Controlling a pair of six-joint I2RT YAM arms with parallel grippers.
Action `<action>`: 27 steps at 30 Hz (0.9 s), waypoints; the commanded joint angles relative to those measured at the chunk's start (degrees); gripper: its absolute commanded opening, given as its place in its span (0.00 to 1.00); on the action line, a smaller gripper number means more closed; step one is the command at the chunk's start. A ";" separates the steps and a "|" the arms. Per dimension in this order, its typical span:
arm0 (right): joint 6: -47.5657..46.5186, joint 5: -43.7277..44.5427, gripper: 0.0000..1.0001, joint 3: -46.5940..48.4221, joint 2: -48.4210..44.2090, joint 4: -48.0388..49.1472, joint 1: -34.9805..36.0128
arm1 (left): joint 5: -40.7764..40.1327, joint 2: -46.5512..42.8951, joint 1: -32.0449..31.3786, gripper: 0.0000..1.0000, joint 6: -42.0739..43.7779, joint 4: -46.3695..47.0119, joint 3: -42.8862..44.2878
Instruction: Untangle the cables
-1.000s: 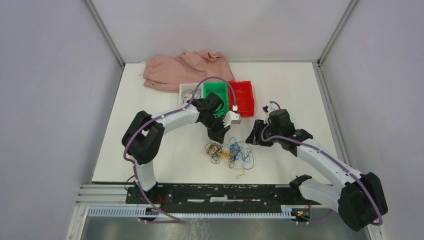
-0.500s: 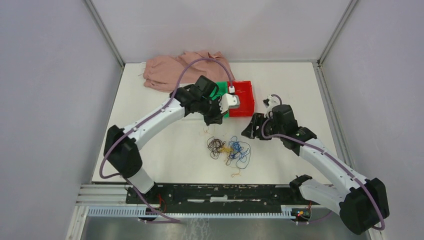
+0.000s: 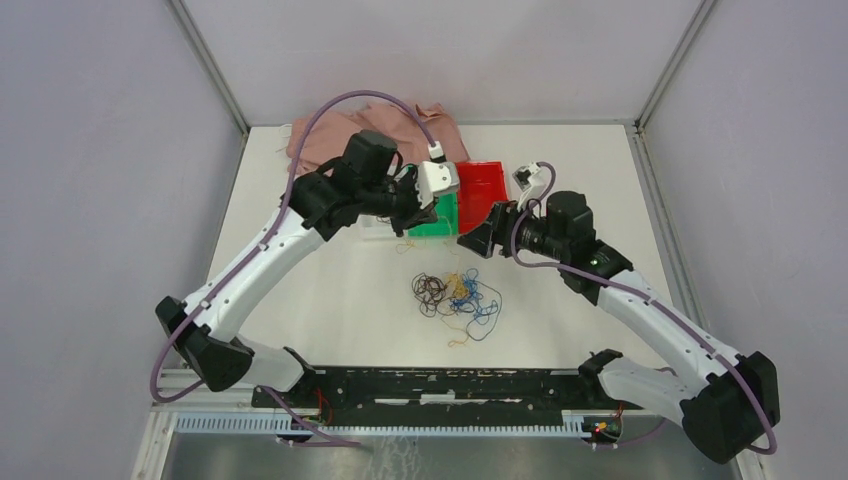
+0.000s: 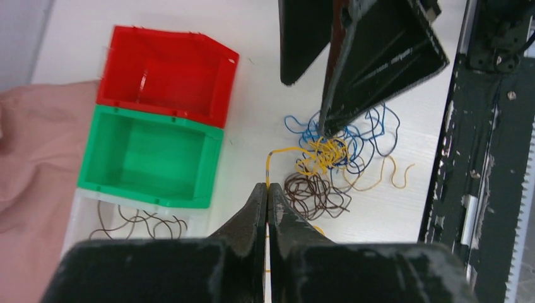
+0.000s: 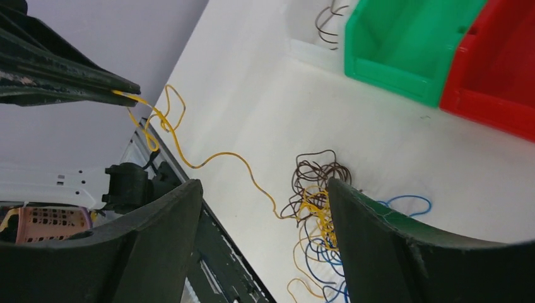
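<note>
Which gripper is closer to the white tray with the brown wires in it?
Left. The left gripper, shut on a yellow cable, hangs just off the white tray's front corner; the right gripper, open, is farther along, in front of the red bin.

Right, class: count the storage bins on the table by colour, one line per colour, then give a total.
red bin: 1
green bin: 1
white bin: 1
Total: 3
</note>
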 commanded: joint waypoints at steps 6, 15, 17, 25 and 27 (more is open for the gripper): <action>-4.37 -0.37 0.80 4.43 2.71 8.34 6.86 | -2.02 -4.79 -0.24 0.03 -4.34 5.92 6.17; -5.03 5.28 0.73 7.89 11.13 7.66 9.02 | 1.24 -6.08 -0.22 0.03 -6.43 4.75 13.83; -4.12 5.79 0.72 7.90 12.46 9.15 9.12 | 2.08 -6.63 -0.20 0.03 -6.45 4.76 14.63; -1.39 7.72 0.69 8.28 16.93 14.21 10.54 | 5.53 -8.07 -0.22 0.03 -8.23 4.79 17.31; -1.20 8.32 0.68 8.49 17.94 14.60 11.00 | 6.55 -8.34 -0.23 0.03 -9.10 5.11 17.83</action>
